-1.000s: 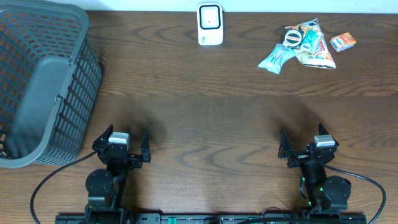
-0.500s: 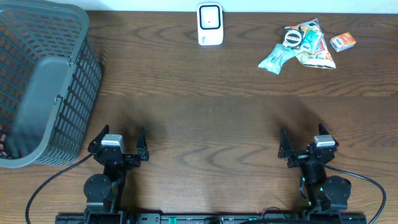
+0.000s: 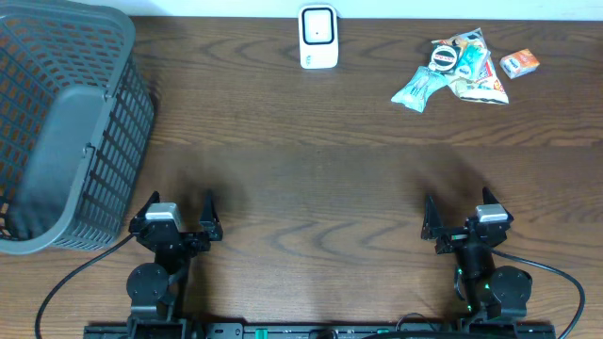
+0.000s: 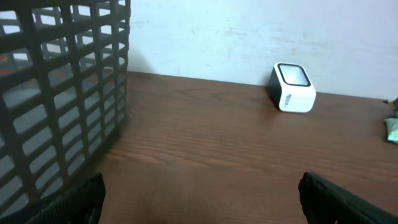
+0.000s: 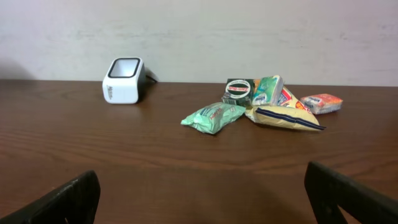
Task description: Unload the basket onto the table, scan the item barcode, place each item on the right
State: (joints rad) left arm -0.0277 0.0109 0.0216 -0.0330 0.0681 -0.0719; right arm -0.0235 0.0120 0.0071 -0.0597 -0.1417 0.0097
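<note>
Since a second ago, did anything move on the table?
The left gripper slid a little left, toward the basket, open and holding nothing. The right gripper, the scanner, the basket and the snack packets stayed where they were.

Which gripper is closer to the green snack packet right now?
Right. The right gripper sits on the near side, roughly in line with the green snack packet at the far side. The left gripper is equally near-side but much farther over sideways.
</note>
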